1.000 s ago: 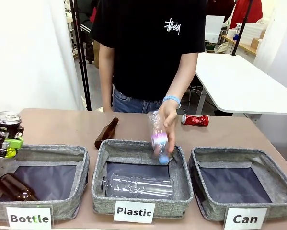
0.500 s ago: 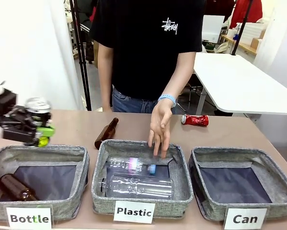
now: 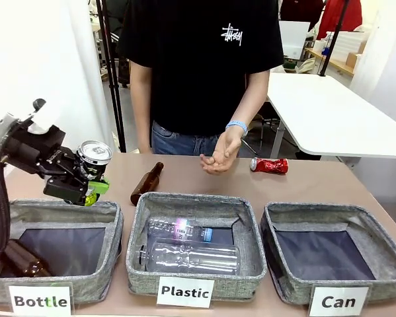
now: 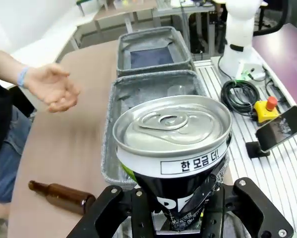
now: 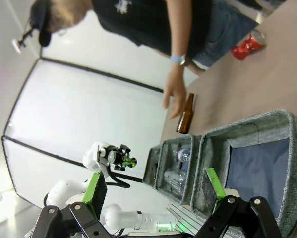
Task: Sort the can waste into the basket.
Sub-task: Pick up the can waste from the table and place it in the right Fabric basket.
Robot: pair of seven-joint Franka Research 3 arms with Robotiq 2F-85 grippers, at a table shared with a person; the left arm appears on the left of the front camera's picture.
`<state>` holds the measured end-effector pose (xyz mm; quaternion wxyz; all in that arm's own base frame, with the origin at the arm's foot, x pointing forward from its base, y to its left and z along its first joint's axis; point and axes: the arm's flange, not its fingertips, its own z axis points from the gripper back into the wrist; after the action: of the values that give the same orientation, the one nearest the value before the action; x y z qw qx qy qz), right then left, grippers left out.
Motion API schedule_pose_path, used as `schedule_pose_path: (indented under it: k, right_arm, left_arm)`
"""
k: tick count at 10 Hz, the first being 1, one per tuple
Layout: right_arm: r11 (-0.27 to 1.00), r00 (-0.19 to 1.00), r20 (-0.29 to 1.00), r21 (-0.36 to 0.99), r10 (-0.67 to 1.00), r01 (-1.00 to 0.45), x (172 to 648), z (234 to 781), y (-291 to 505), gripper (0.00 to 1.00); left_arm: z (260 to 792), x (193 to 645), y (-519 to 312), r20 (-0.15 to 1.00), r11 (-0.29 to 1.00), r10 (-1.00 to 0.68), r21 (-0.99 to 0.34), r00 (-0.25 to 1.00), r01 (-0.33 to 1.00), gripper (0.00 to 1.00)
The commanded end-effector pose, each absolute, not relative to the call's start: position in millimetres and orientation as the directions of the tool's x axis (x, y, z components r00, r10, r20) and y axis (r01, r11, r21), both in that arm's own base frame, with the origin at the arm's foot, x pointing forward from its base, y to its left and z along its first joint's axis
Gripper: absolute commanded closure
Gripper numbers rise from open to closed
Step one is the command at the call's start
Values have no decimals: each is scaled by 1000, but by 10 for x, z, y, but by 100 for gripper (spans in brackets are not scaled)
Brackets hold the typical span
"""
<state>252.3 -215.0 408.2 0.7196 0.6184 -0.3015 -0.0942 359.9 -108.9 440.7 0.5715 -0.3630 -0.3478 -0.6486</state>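
Front view: my left gripper point(image 3: 90, 177) is clamped on the dark can point(image 3: 94, 156), which is tilted with its silver top up over the far edge of the "Bottle" bin point(image 3: 112, 228). The red can point(image 3: 269, 165) lies on its side on the table point(image 3: 316, 188), beyond the "Can" basket point(image 3: 383, 254).

Left wrist view: the can's pull-tab lid and a white band of Korean print show up close (the front camera doesn't resolve the print).

Right wrist view: my right gripper point(image 5: 153, 198) has its fingers spread wide and holds nothing, with the basket just ahead.
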Motion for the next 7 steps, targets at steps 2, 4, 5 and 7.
schedule_pose_path:
  k: [2,4,5,7]
  right_arm:
    - [213,784,342,939,-519,-268,2554,4094,-2156,0]
    - [213,784,342,939,-519,-268,2554,4094,-2156,0]
    - [217,801,317,947,-508,-237,2523,4082,-2150,0]
    - [326,707,448,892,-547,-314,1988,4481,-2737,0]
  left_arm:
    - [4507,3503,-1405,922,-37,-385,-57,39,998,92]
    - [4686,3437,-2033,896,-82,-444,-59,17,995,92]
    - [4816,3448,-2425,873,-159,-482,4,-81,987,92]
    - [5037,3489,-3360,847,-263,-458,158,-268,952,92]
